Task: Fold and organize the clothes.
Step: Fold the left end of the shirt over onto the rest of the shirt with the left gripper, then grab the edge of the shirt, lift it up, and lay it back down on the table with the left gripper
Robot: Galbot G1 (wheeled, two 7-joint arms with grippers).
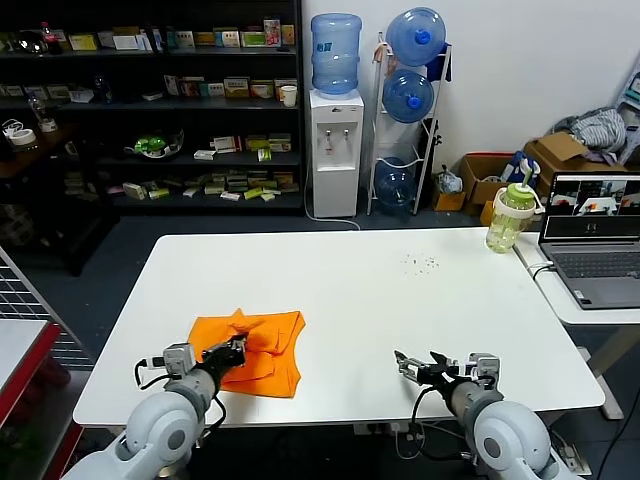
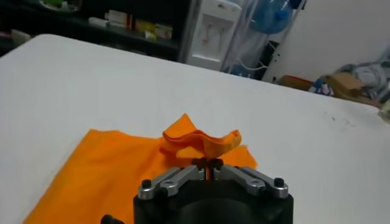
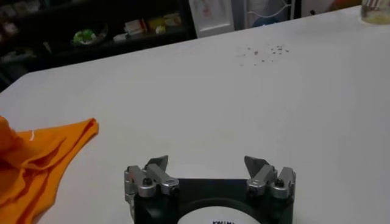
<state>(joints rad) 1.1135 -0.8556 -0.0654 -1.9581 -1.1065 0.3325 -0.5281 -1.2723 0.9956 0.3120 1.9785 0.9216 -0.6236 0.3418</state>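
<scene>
The bright orange T-shirt lies partly folded near the front left of the white table. My left gripper is shut on a raised fold of the shirt, which stands up just past the fingertips in the left wrist view. My right gripper is open and empty, low over the bare table at the front right, well apart from the shirt. The right wrist view shows the shirt's edge off to one side and the open gripper.
A green-lidded bottle stands at the table's far right corner. A laptop sits on a side table to the right. Small dark specks lie on the table. Shelves and a water dispenser stand behind.
</scene>
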